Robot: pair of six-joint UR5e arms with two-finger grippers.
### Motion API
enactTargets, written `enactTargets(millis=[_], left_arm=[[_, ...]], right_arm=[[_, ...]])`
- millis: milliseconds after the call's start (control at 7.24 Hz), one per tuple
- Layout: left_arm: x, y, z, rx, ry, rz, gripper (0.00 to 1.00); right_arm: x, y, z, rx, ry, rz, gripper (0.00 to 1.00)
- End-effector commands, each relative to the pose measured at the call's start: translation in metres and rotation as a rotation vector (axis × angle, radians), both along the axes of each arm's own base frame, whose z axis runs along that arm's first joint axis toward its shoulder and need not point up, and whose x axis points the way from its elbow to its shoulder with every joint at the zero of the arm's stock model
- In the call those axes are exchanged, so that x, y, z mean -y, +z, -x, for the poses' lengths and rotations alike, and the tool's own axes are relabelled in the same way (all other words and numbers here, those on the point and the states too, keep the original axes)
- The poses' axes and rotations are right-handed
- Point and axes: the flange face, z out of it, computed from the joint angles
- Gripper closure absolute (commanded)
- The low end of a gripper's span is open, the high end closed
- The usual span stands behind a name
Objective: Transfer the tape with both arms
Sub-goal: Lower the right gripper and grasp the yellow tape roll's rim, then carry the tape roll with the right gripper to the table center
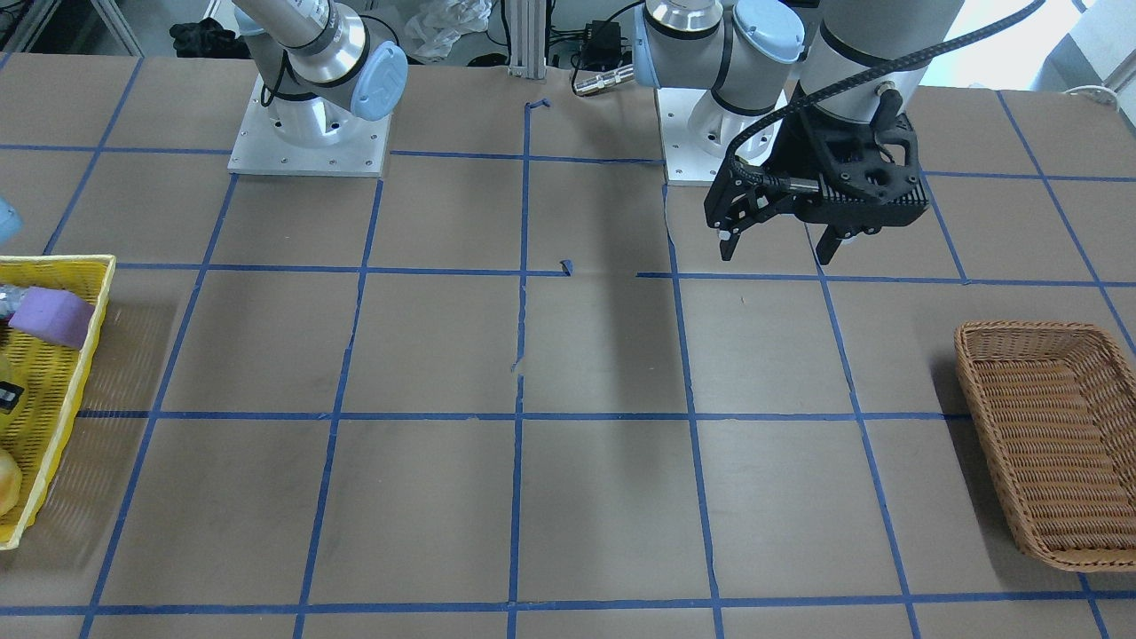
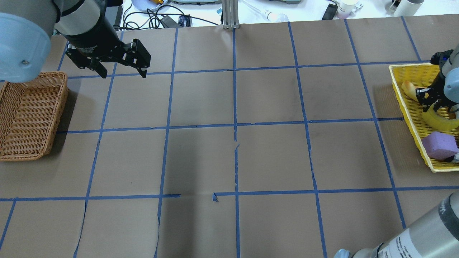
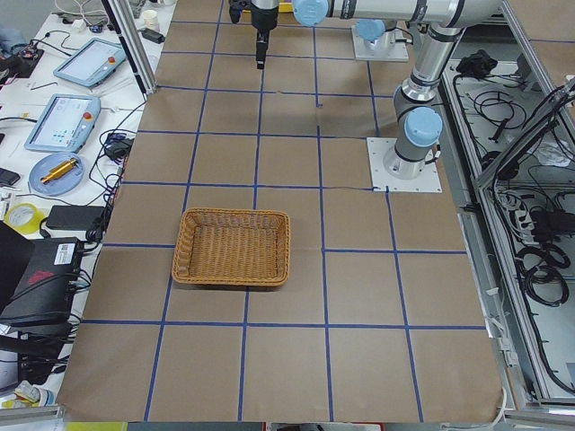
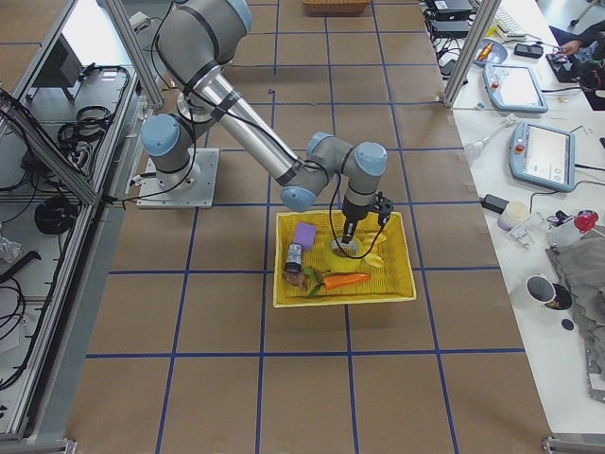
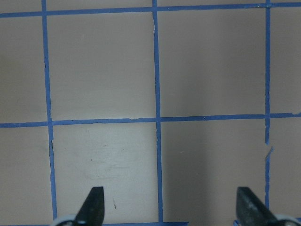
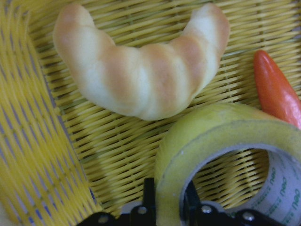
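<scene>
Right fingers (image 6: 149,195) clamp tape (image 6: 221,136) wall, one inside core; core axis roughly along fingers. Croissant (image 6: 141,80) ahead, carrot (image 6: 275,89) ahead-right, yellow basket (image 6: 28,141) wall left. Left gripper (image 2: 124,75) spread, empty.

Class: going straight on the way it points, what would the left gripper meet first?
Probably the bare brown table, near a blue grid line; nothing else lies ahead of the open left gripper.

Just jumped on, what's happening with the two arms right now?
The right gripper is down in the yellow basket, its fingers closed on the wall of the tape roll, which lies beside a croissant and a carrot. The left gripper hovers open over the table near the wicker basket, holding nothing.
</scene>
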Motion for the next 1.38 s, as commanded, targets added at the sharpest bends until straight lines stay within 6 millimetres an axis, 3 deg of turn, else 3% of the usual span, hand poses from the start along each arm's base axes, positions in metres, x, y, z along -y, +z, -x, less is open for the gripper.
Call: enactTargets(millis=[0,138,276,415,691,829,967,1244], left_arm=[[0.000,0.000,0.000,0.000,0.000,0.001,0.00],[0.000,0.000,0.000,0.000,0.000,-0.001,0.00],[0.000,0.000,0.000,0.000,0.000,0.001,0.00],[0.000,0.000,0.000,0.000,0.000,0.001,0.00],[0.000,0.000,0.000,0.000,0.000,-0.001,0.00],[0.000,0.000,0.000,0.000,0.000,0.001,0.00],[0.000,0.000,-0.001,0.000,0.002,0.001,0.00],[0.000,0.000,-0.001,0.000,0.002,0.001,0.00]], right_arm=[[-0.005,0.057,-0.021,-0.022,0.031,0.054,1.00],[-0.006,0.085,-0.044,-0.024,0.061,0.077,1.00],[0.001,0.092,-0.087,0.037,0.094,0.049,1.00],[0.012,0.099,-0.139,0.046,0.061,0.059,1.00],[0.020,0.106,-0.270,0.109,-0.003,0.117,1.00],[0.025,0.099,-0.317,0.232,-0.088,0.128,1.00],[0.032,0.077,-0.349,0.314,-0.140,0.097,1.00],[0.033,0.058,-0.452,0.307,-0.175,0.100,1.00]])
